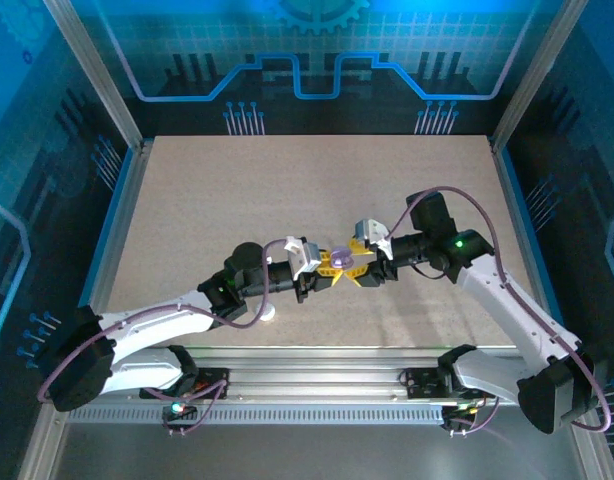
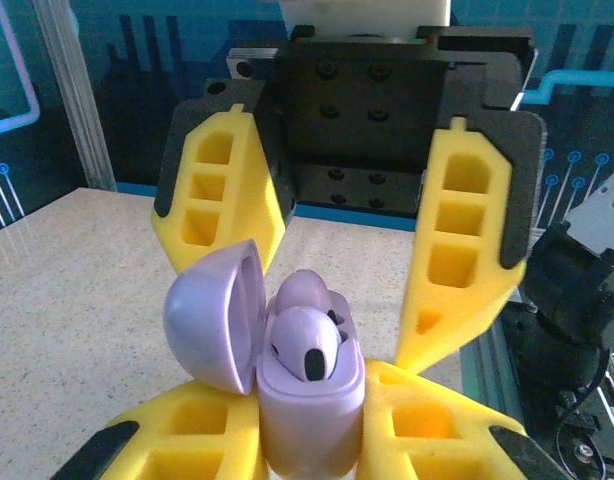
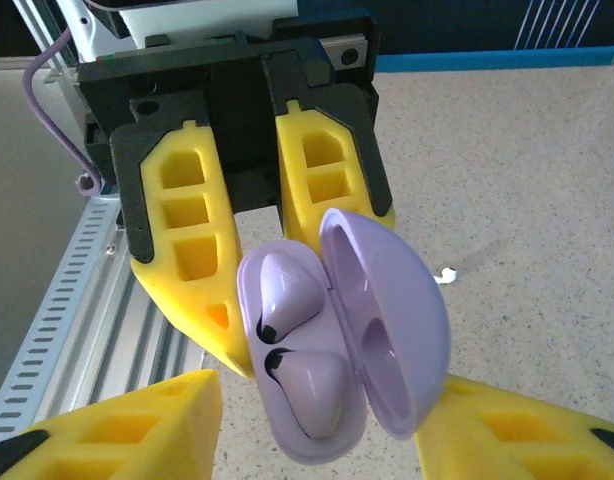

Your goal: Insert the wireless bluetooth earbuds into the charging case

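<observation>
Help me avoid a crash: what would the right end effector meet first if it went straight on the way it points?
The right end effector would meet the open pale purple plastic charging case, held by the left end effector straight ahead. Contact looks near, though depth is unclear.

You see a pale purple case (image 3: 387, 330) holding matching purple earbuds (image 3: 287, 290) with black spots. Fingers (image 2: 457, 250) are yellow on black, and the table (image 1: 237, 200) is speckled beige.

walls (image 1: 317, 50): blue circuit print | table (image 1: 237, 190): beige speckled | posts (image 1: 92, 70): aluminium
</observation>
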You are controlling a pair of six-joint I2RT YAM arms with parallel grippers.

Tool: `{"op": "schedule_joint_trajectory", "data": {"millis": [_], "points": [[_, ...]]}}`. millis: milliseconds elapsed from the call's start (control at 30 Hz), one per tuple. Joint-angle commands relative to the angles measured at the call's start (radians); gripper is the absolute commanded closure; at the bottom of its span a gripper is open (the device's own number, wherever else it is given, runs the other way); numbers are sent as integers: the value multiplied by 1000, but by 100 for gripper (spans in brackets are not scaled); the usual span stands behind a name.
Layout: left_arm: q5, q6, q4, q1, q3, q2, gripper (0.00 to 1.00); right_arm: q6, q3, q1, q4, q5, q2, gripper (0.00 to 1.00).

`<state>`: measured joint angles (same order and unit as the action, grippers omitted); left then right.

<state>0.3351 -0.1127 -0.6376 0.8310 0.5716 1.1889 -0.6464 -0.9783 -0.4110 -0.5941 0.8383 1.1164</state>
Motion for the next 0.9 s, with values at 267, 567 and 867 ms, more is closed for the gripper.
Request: {"op": "schedule_joint_trajectory", "data": {"millis": [267, 567, 867], "points": [[-10, -15, -45, 5, 17, 7, 86, -64, -14, 4, -21, 64, -109, 53], [7, -8, -57, 6, 22, 14, 86, -26, 68, 55, 43, 32, -197, 53], [35, -15, -65, 5, 22, 9, 86, -78, 17, 51, 28, 40, -112, 53]]}}
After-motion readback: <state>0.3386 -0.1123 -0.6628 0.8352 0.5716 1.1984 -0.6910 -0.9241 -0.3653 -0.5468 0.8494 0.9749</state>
